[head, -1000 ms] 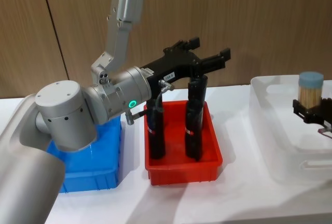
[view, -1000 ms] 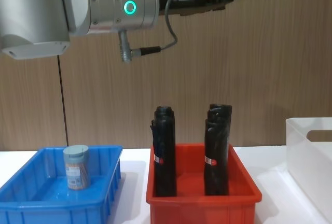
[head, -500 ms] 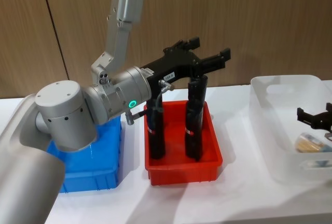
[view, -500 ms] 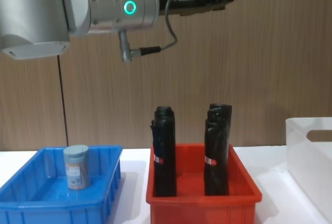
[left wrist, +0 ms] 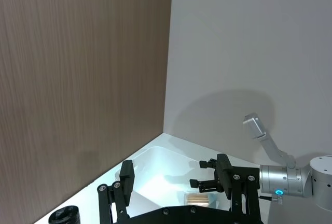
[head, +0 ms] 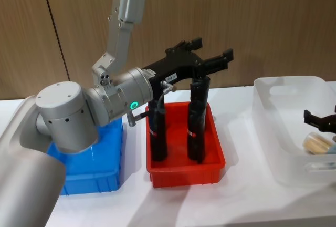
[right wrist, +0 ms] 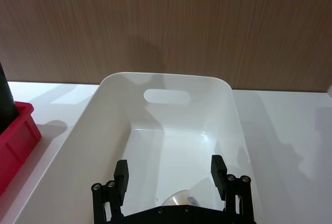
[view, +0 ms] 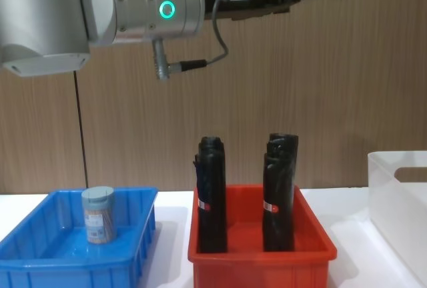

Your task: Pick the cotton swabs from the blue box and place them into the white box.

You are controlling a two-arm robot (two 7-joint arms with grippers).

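While one clear plastic jar of cotton swabs (head: 315, 143) is seen lying on its side inside the translucent white plastic box (head: 286, 79), beneath the spread, empty right gripper (right wrist: 169, 168), a second jar (view: 98, 215) is found upright in the shallow bright blue plastic box (view: 67, 261). The left gripper (head: 212, 50), likewise spread and empty, is held high over the red plastic bin (head: 184, 173). The upright jar lies below it and to the robot's left, so the left arm is judged the nearer.

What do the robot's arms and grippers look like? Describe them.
The left arm is silver-grey, with rounded cylindrical joints, a glowing green ring and a thin grey cable. The left gripper is black with a small white label. The right gripper is black too, with blocky fingertips.
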